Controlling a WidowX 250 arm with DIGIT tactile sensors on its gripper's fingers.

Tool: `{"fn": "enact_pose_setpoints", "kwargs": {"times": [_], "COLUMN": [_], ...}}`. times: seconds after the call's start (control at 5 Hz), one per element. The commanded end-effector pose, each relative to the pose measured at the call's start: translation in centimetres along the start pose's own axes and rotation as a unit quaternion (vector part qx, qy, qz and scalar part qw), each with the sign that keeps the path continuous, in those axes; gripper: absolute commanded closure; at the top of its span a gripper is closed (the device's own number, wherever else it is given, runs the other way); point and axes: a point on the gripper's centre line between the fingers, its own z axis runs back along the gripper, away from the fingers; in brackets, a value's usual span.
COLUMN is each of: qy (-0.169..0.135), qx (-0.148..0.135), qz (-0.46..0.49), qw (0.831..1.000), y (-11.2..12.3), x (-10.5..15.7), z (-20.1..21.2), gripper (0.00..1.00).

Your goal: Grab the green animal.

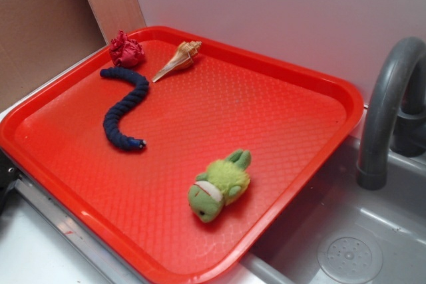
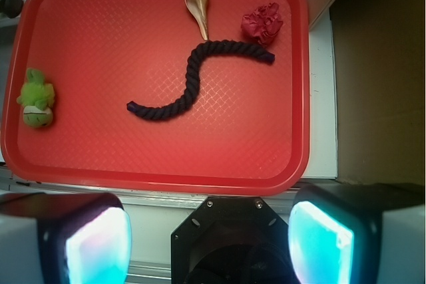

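The green animal [image 1: 219,185] is a small fuzzy lime-green plush with a white-and-red band, lying on its side near the front right of the red tray [image 1: 313,78]. In the wrist view the green animal [image 2: 36,98] lies by the tray's left edge. My gripper [image 2: 210,244] hangs high over the tray's near rim, far from the plush. Its two glowing cyan pads [image 2: 319,241] stand wide apart with nothing between them. The exterior view does not show the gripper.
A dark blue braided rope [image 1: 123,111] curves across the tray's left half. A tan seashell [image 1: 178,60] and a crumpled red cloth [image 1: 126,49] lie at the back. A grey faucet [image 1: 386,104] and a sink [image 1: 349,257] stand right of the tray.
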Motion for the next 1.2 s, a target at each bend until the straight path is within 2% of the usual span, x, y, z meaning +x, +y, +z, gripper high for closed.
{"fn": "enact_pose_setpoints", "kwargs": {"times": [0.0,0.6,0.8,1.0], "qy": [0.0,-0.033,-0.058,-0.051], "qx": [0.0,-0.073,-0.087,-0.06], "qz": [0.0,0.003,0.019,0.015], "qw": [1.0,0.997,0.994,0.997], "y": [0.0,-11.1,-14.3,-17.1], "x": [0.0,3.3,5.7,8.1], "z": [0.0,-1.3,-3.6,-7.7], "gripper": [0.0,0.0,0.0,0.0]}}
